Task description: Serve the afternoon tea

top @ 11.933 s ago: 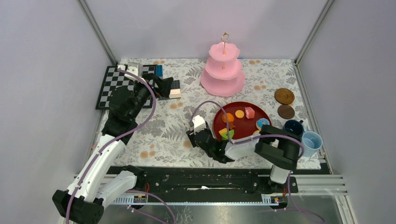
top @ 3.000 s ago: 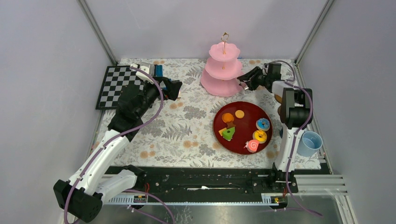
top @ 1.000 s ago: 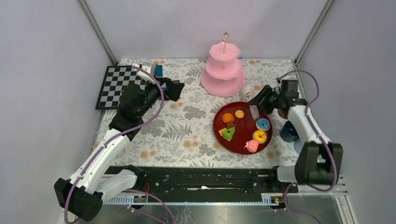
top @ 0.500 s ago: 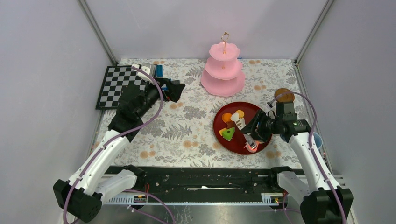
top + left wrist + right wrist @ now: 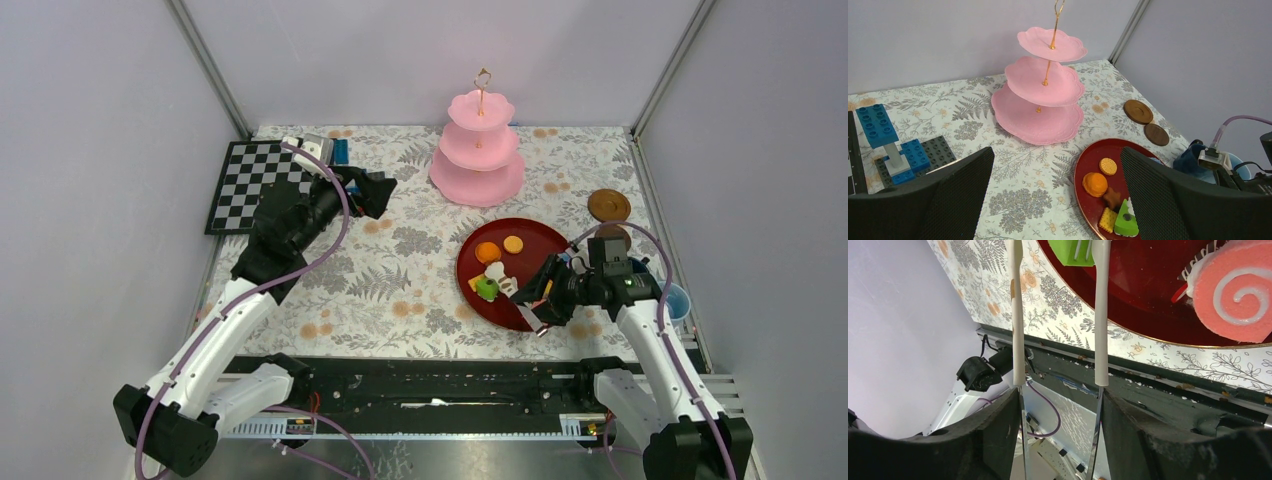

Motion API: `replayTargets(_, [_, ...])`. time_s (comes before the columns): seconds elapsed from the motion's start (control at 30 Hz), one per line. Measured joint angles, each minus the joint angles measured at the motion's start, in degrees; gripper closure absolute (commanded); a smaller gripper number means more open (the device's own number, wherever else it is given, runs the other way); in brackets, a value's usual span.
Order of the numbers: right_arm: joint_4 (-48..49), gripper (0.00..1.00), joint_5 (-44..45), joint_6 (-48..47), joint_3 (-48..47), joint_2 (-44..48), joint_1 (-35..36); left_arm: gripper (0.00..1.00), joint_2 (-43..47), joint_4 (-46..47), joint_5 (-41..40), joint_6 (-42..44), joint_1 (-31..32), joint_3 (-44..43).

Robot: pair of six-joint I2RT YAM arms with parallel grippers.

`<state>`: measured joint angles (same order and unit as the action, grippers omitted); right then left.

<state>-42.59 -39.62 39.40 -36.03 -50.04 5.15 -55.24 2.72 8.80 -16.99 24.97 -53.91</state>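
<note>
The pink three-tier stand (image 5: 478, 150) stands at the back and also shows in the left wrist view (image 5: 1040, 107). The dark red tray (image 5: 535, 245) holds an orange sweet (image 5: 488, 252), a round biscuit (image 5: 513, 243) and a green cake piece (image 5: 485, 290). My right gripper (image 5: 548, 290) holds the white tongs (image 5: 510, 285). In the right wrist view the two tong arms (image 5: 1100, 315) stand apart with the green cake piece (image 5: 1073, 252) between them. A pink swirl roll (image 5: 1235, 292) lies beside them. My left gripper (image 5: 375, 190) is open and empty, above the cloth left of the stand.
Two brown saucers (image 5: 608, 205) lie at the back right. A dark blue cup (image 5: 640, 268) and a light blue cup (image 5: 680, 298) stand right of the tray, partly behind my right arm. A checkerboard (image 5: 250, 180) and toy bricks (image 5: 878, 125) sit at the back left.
My right arm has swung from the tray's back right down to its front, bringing the tongs to the green cake piece. It now hides the donuts. The left arm has moved slightly to the right.
</note>
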Motion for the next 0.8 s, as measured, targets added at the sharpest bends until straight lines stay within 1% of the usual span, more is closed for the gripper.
replayTargets(0.2, [-0.4, 0.35, -0.4, 1.0, 0.5, 1.9, 0.0, 0.01, -0.4, 0.0, 0.0, 0.0, 0.1, 0.0])
replayTargets(0.43, [0.1, 0.34, -1.2, 2.0, 3.7, 1.8, 0.0, 0.01, -1.0, 0.0, 0.0, 0.0, 0.1, -0.1])
replayTargets(0.6, [3.0, 0.35, -3.1, 3.0, 6.0, 0.6, 0.0, 0.01, -1.2, 0.0, 0.0, 0.0, 0.1, -0.1])
replayTargets(0.8, [5.9, 0.37, -4.0, 3.2, 6.4, -1.4, 0.0, 0.01, -1.2, 0.0, 0.0, 0.0, 0.1, -0.1])
